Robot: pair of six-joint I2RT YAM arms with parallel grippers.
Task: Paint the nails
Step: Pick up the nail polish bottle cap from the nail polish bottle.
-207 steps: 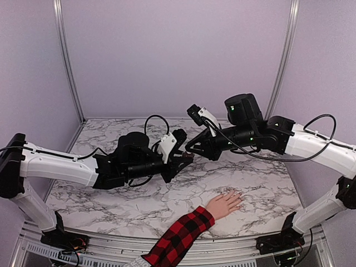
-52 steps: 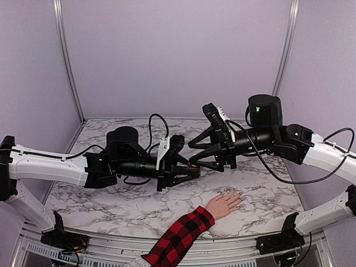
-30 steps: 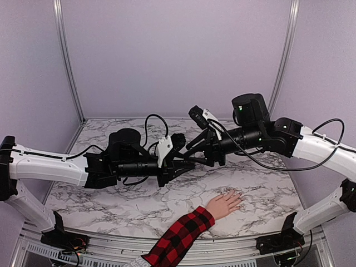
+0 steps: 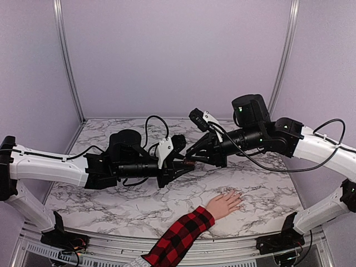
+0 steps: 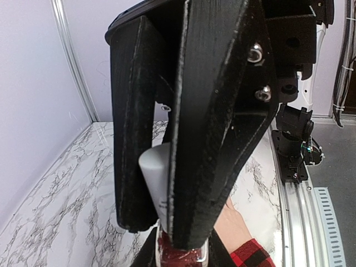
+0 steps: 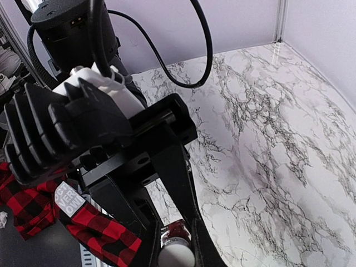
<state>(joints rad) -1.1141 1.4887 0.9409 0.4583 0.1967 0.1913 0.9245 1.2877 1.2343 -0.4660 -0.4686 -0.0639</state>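
The pale hand (image 4: 224,203) with a red-and-black plaid sleeve (image 4: 178,236) lies palm down on the marble table, front centre. Its nails are too small to make out. My left gripper (image 4: 188,166) is shut on the small dark-red polish bottle (image 4: 189,164), held in the air above the table's middle. In the left wrist view the bottle (image 5: 181,255) sits at the bottom edge with its white cap (image 5: 158,178) pointing up. My right gripper (image 4: 193,157) is shut on that cap (image 6: 176,258), its fingers (image 6: 201,245) flanking it. The hand (image 5: 233,228) lies below.
The marble table (image 4: 261,189) is enclosed by lilac walls and metal corner posts (image 4: 283,55). Both arms meet over the middle. The plaid sleeve (image 6: 83,222) runs out over the front edge, where a metal rail (image 5: 328,222) and an arm base (image 5: 292,139) stand.
The right gripper, wide open and apart from the bottle 1.7 s ago, has moved left onto the cap and closed on it. The left gripper and the hand have stayed put.
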